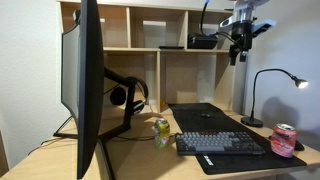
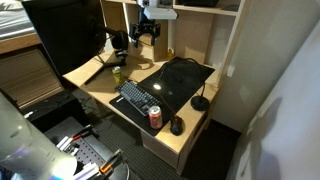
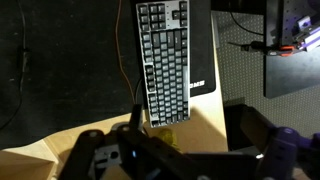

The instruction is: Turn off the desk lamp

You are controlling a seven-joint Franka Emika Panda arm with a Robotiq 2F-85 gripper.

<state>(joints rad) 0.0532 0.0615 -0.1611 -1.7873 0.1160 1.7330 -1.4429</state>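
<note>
Desk lamp (image 1: pixel 257 95) is seen in an exterior view at one end of the desk (image 1: pixel 140 155), with its round base set just beside the black mat (image 1: pixel 205 118) and its small head lit, near a red can (image 1: pixel 284 138). The gripper (image 1: pixel 237 52) is held high in front of the shelf unit (image 1: pixel 150 35), well apart from the lamp; its claw stands open.

In an exterior view from above, the lamp (image 2: pixel 203 98) is shown at the desk edge, beside the mat, behind a mouse (image 2: pixel 177 125). The gripper (image 2: pixel 147 35) is held over the far side of the desk.

In the wrist view, a keyboard (image 3: pixel 165 60) is seen below. The gripper (image 3: pixel 185 135) is blurred, but its fingers (image 3: pixel 95 150) are spread wide, released, with nothing grasped.
</note>
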